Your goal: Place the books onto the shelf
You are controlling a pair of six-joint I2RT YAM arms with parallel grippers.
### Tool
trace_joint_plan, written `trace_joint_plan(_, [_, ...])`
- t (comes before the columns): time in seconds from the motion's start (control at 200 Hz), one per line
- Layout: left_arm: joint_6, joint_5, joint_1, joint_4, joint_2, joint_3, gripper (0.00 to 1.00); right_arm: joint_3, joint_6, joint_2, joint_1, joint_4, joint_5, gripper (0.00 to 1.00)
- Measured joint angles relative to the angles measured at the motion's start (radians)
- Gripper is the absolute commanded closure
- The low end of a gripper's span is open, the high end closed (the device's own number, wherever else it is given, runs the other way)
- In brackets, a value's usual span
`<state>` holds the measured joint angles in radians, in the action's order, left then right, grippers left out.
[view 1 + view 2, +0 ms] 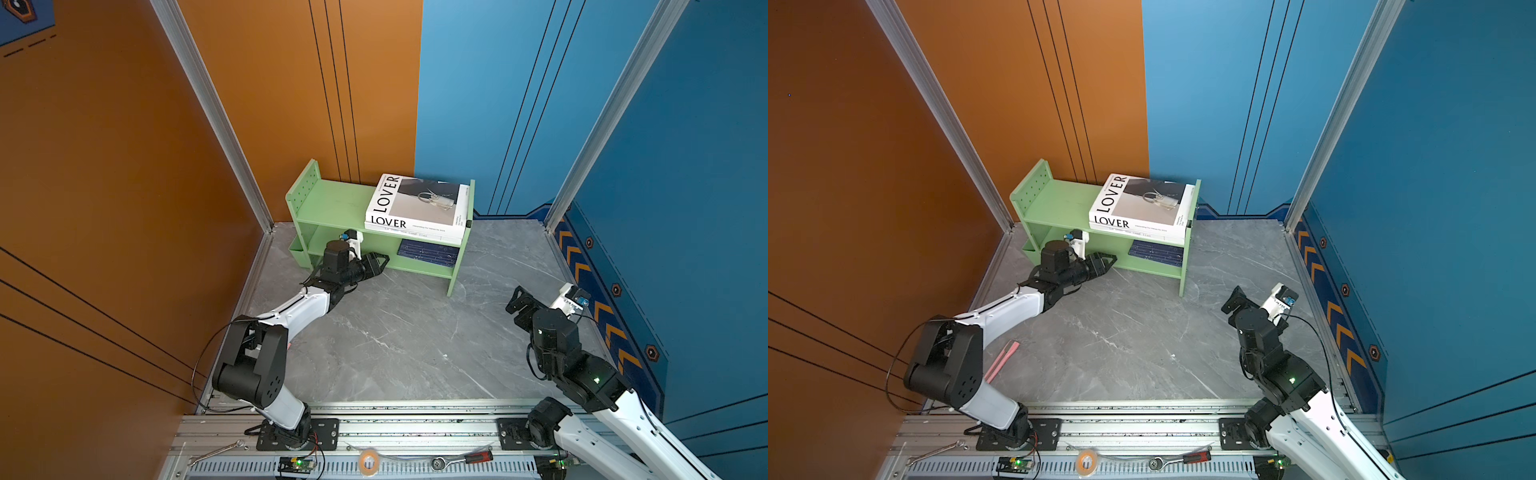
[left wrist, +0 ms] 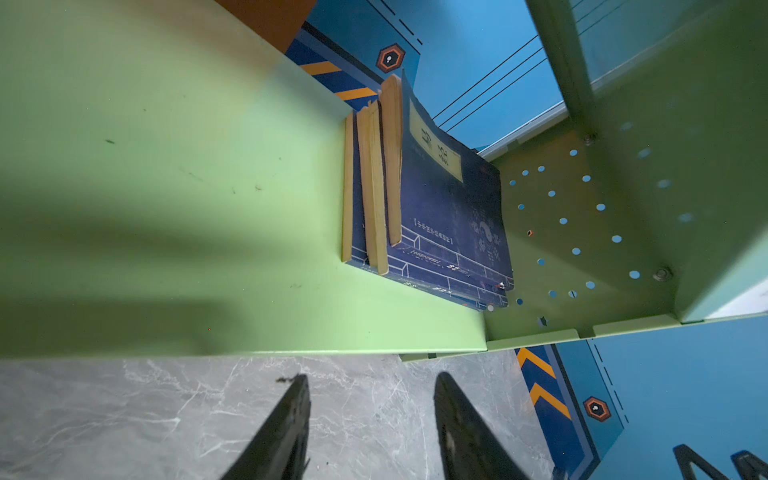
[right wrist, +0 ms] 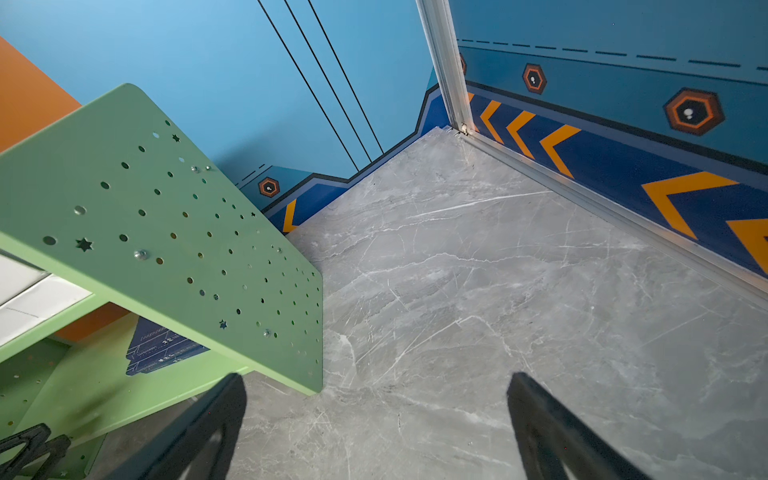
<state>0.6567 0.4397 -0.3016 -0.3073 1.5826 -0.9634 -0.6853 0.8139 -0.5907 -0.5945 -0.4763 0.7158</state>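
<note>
Books: five counted, all on the shelf (image 1: 332,203); none lies on the bench (image 1: 395,340) in any view.
LOVER book (image 1: 415,199): flat on the top tier, right end, cover up, resting on a second white book (image 1: 419,237) of which only the near edge shows.
Navy books (image 2: 449,216): three, going by the page edges in the left wrist view; stacked flat on the lower tier, right end, just beside the peg-holed right panel (image 3: 166,232); the top one shows its yellow label.
Shelf: far middle of the bench, close to the far walls; left half of both tiers bare; side bin (image 1: 298,249) on its left end, contents not visible.
Left tool (image 2: 372,378): jaws parted, nothing between them; just outside the near edge of the lower tier, left of the navy books and apart from them.
Right tool (image 3: 376,378): jaws spread wide, empty; hovering over the bench, near right, well apart from the shelf.
Step in hand (judged): release at the lower tier, with the navy stack delivered.
Progress (judged): placement looks complete.
Next move (judged): the left arm should draw straight back toward the near side, low enough to miss the top tier's lip and clear of the navy stack. That stack is slightly fanned, so a squaring nudge is optional.
</note>
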Motion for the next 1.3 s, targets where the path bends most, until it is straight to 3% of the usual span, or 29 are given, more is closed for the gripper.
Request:
trace_joint_plan(0.18, [-0.092, 0.019, -0.023, -0.017, 0.01, 0.0, 0.49, -0.002, 0.003, -0.001, 0.0, -0.006, 0.0, 0.0])
trace_joint_plan(0.381, [-0.112, 0.013, -0.028, -0.048, -0.005, 0.032, 0.45, -0.006, 0.003, -0.002, 0.0, -0.012, 0.0, 0.0])
trace_joint_plan(0.556, [-0.128, -0.043, -0.051, -0.035, -0.158, 0.166, 0.39, -0.042, 0.0, -0.026, 0.0, -0.037, 0.003, 0.0])
trace_joint_plan(0.651, [-0.154, -0.101, -0.057, 0.012, -0.3, 0.213, 0.27, -0.053, -0.007, -0.038, 0.003, -0.048, 0.009, 0.0])
trace_joint_plan(0.776, [-0.214, -0.227, -0.055, 0.084, -0.509, 0.242, 0.05, -0.061, -0.026, -0.051, 0.021, -0.058, 0.015, 0.0])
trace_joint_plan(0.826, [-0.245, -0.286, -0.05, 0.12, -0.591, 0.258, 0.0, -0.064, -0.034, -0.055, 0.03, -0.063, 0.015, 0.0])
trace_joint_plan(1.076, [-0.32, -0.62, -0.003, 0.245, -0.846, 0.386, 0.02, -0.073, -0.077, -0.061, 0.066, -0.071, -0.002, 0.0])
trace_joint_plan(1.197, [-0.36, -0.813, 0.022, 0.227, -0.877, 0.456, 0.02, -0.076, -0.092, -0.062, 0.082, -0.082, -0.01, 0.0])
trace_joint_plan(1.297, [-0.38, -0.938, 0.095, 0.164, -0.834, 0.507, 0.02, -0.077, -0.105, -0.068, 0.098, -0.094, -0.023, 0.0])
